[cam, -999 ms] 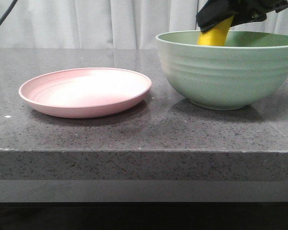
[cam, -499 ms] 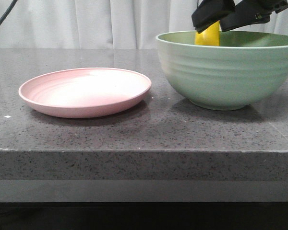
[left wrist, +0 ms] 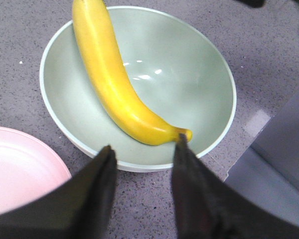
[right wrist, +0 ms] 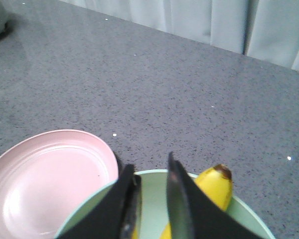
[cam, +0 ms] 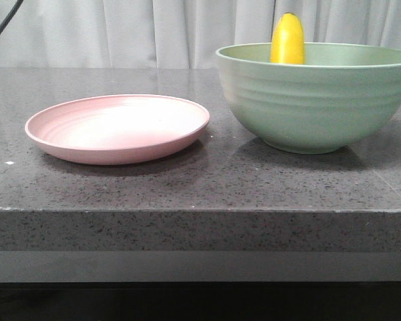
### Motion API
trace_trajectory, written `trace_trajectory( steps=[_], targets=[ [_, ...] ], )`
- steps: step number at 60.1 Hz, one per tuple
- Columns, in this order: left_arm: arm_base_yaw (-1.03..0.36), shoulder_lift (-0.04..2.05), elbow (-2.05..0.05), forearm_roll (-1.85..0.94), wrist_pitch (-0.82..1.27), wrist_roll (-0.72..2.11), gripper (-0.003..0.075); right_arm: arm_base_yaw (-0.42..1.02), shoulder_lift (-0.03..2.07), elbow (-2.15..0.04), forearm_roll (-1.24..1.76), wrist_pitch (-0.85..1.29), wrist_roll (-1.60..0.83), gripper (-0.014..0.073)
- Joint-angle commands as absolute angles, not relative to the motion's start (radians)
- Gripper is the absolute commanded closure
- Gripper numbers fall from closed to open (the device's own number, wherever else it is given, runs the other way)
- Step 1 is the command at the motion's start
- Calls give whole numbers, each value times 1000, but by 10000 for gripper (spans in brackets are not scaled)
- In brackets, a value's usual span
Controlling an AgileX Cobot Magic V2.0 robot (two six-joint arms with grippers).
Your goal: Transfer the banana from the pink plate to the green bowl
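Though smooth and light, the banana (left wrist: 117, 89) leans inside the green bowl (left wrist: 209, 74) — stiff enough for a mid-body pinch.
Left gripper (left wrist: 142, 164) is spread and empty; right gripper (right wrist: 149, 186) is slightly parted, holding nothing — pink plate (cam: 117, 128) bare.

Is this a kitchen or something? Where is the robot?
Maybe a kitchen-like test setup, but I can't be sure. There's a dark speckled stone countertop with a pale curtain behind it, and tableware on it: a pink plate and a green bowl holding a banana.

Green bowl (cam: 314, 100) wall hides most of the banana (cam: 287, 40); pink plate (left wrist: 20, 174) cut off at frame edge.
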State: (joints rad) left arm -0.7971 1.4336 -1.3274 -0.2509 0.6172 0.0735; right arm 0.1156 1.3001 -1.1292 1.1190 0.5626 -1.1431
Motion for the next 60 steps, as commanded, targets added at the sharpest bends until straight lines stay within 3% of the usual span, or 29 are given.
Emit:
trace_trajectory(
  steps=[1, 9, 22, 33, 60],
  targets=[
    [-807, 1396, -1363, -250, 534, 73, 598, 111, 1246, -1162, 1146, 591, -1149, 650],
    [-805, 1396, -1363, -196, 505, 73, 741, 111, 1222, -1162, 1146, 642, -1148, 660],
    [-709, 1318, -1364, -118, 436, 73, 740, 119, 1116, -1138, 1189, 743, -1129, 660],
    [-618, 1144, -1258, -78, 324, 73, 740, 162, 921, -980, 1343, 672, -1296, 660],
    [-568, 568, -621, -65, 209, 73, 741, 167, 390, -475, 1536, 423, -1413, 660]
  ],
)
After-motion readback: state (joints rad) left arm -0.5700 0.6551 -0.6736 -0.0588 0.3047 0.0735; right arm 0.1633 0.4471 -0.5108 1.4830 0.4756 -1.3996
